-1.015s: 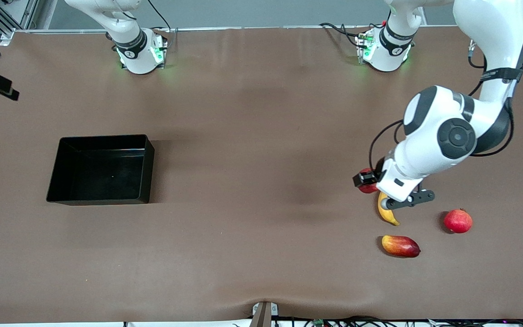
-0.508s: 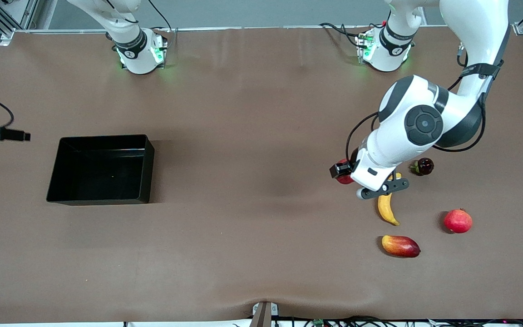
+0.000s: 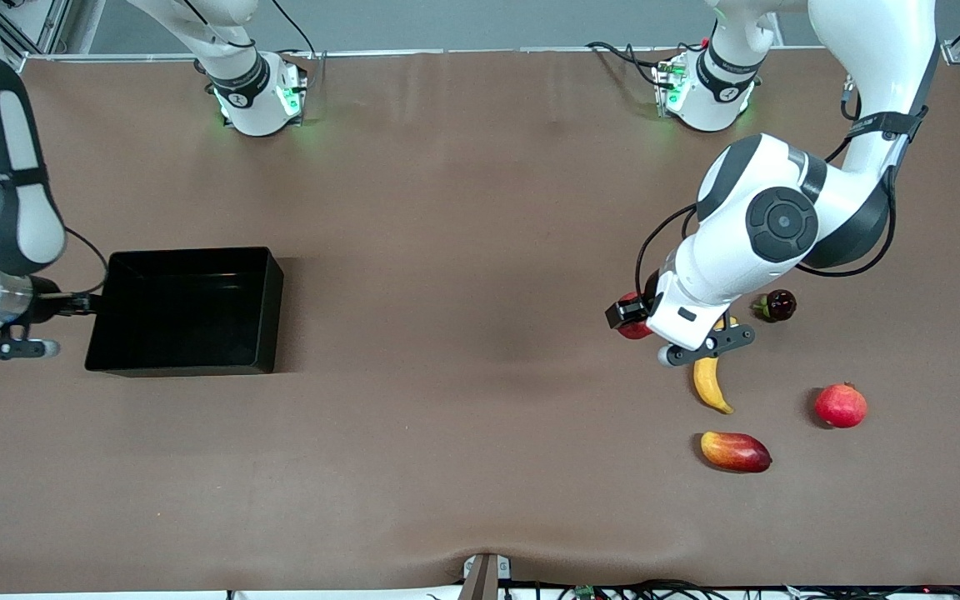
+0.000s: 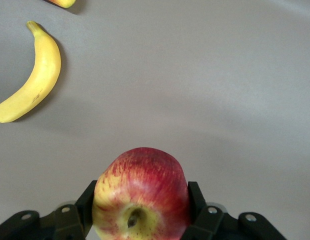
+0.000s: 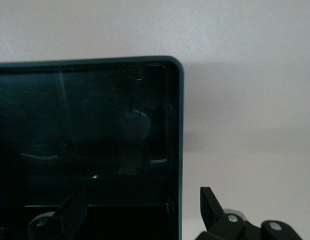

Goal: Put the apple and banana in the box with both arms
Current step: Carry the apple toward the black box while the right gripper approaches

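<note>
Brown matting is covering the whole table (image 3: 447, 250). Over its left-arm end the left gripper (image 4: 141, 212) is clamping the small round red-and-yellow apple (image 4: 141, 197) between both fingers, with the long curved yellow banana (image 3: 709, 382) lying on the mat just beside and below it, and a dark round fruit (image 3: 777, 305), a plain red round fruit (image 3: 841, 406) and a red-yellow mango (image 3: 735, 451) lying close around. The right gripper (image 5: 142, 210) is hovering with fingers spread over a wall of the shallow glossy black plastic box (image 3: 188, 310), which is sitting well apart from the apple, toward the right arm's end. The carry looks long: the smooth apple may be slipping if the grip is shallow, and the right gripper may be nudging the box wall, shifting the drop target.
</note>
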Action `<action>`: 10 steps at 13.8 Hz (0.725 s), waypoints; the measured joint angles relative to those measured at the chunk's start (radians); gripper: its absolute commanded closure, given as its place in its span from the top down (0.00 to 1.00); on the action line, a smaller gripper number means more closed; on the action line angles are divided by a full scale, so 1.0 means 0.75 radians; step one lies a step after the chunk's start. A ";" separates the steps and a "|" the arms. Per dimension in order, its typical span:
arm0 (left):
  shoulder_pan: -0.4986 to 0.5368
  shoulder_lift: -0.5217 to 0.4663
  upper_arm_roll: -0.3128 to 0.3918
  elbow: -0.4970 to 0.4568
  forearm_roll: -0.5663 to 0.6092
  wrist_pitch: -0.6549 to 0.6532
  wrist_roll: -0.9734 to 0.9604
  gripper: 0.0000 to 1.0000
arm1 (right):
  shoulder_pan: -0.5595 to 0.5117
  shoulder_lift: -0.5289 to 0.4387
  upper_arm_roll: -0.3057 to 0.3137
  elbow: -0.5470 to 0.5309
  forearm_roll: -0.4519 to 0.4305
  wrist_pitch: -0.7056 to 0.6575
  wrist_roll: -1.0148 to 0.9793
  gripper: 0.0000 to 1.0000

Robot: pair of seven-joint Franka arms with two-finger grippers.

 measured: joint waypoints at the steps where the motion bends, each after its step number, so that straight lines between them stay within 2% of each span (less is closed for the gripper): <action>1: 0.002 -0.002 0.001 0.009 0.000 0.000 -0.002 0.00 | -0.015 0.022 -0.001 -0.008 0.000 0.031 -0.011 0.55; 2: 0.005 -0.003 0.002 0.015 0.000 0.000 -0.002 0.00 | -0.037 0.050 -0.001 -0.013 0.000 0.062 -0.022 0.19; 3: 0.007 -0.004 0.004 0.019 0.000 0.000 -0.002 0.00 | -0.057 0.081 -0.001 -0.014 0.000 0.084 -0.035 0.00; 5: 0.010 -0.004 0.009 0.021 0.000 0.000 -0.002 0.00 | -0.069 0.120 -0.001 -0.014 0.000 0.095 -0.041 0.00; 10: 0.012 -0.004 0.012 0.022 0.000 0.000 -0.042 0.00 | -0.068 0.125 0.013 -0.001 0.001 0.060 -0.039 0.00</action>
